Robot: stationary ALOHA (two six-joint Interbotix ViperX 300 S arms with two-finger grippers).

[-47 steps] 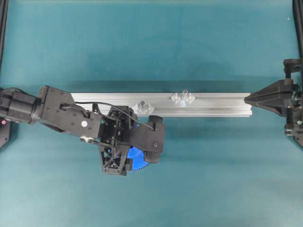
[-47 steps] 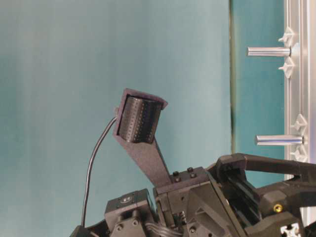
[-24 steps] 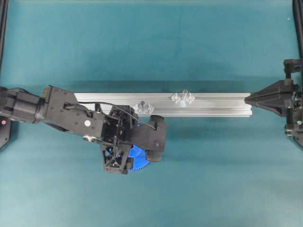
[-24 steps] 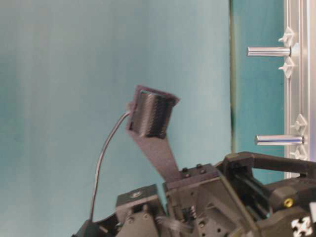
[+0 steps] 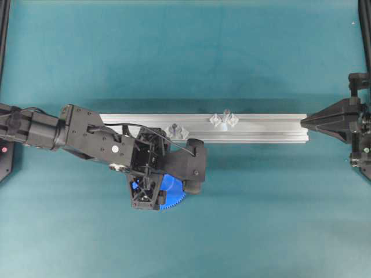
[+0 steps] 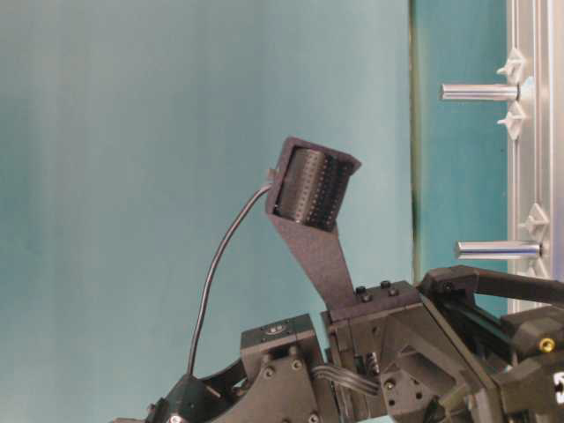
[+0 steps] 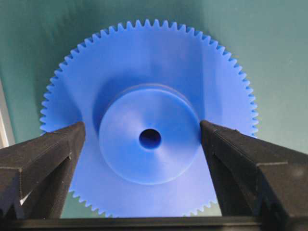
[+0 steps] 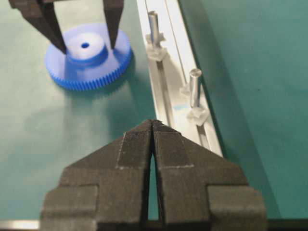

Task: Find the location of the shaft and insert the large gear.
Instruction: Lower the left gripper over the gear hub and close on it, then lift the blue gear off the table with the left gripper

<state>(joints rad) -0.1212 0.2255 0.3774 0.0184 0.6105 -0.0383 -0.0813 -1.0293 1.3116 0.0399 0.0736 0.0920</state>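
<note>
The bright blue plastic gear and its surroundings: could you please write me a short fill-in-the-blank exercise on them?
1. The bright blue plastic gear lies flat on the ____ mat.
2. The left pincer straddles the gear's raised ____.
3. The right pincer is ____.
4. Two upright pins stand on the long ____ rail.

Missing words: teal; hub; shut; aluminium

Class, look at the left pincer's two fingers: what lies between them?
The raised hub of the large gear, with a small gap on only one side between it and the fingers of the left pincer. The left wrist view shows it best.
</note>
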